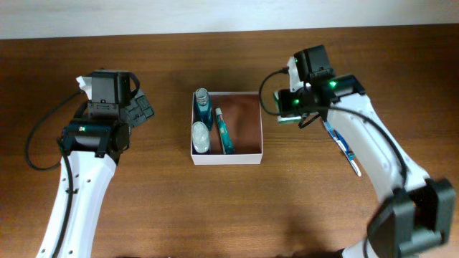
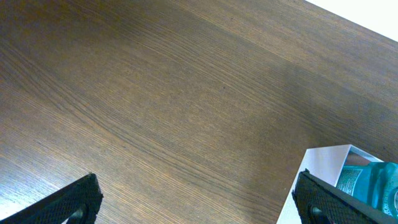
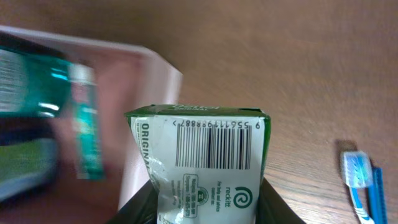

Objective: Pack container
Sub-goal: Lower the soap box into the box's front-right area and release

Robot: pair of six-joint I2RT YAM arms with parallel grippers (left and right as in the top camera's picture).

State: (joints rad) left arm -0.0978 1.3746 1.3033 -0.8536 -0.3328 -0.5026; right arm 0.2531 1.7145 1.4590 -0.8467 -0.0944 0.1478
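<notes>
- The container sits mid-frame in the overhead view, bottles and tube along its left wall, right half free.
- Just right of it, the right gripper pinches a green packet, probably meant for that gap.
- Far left, the left gripper gapes empty.

Bottles sit left inside the container; a toothbrush lies to its right.

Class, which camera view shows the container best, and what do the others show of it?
Overhead: the whole container, all four walls and its inside. The left wrist view catches only one white corner; the right wrist view, blurred walls and part of the inside.
</notes>
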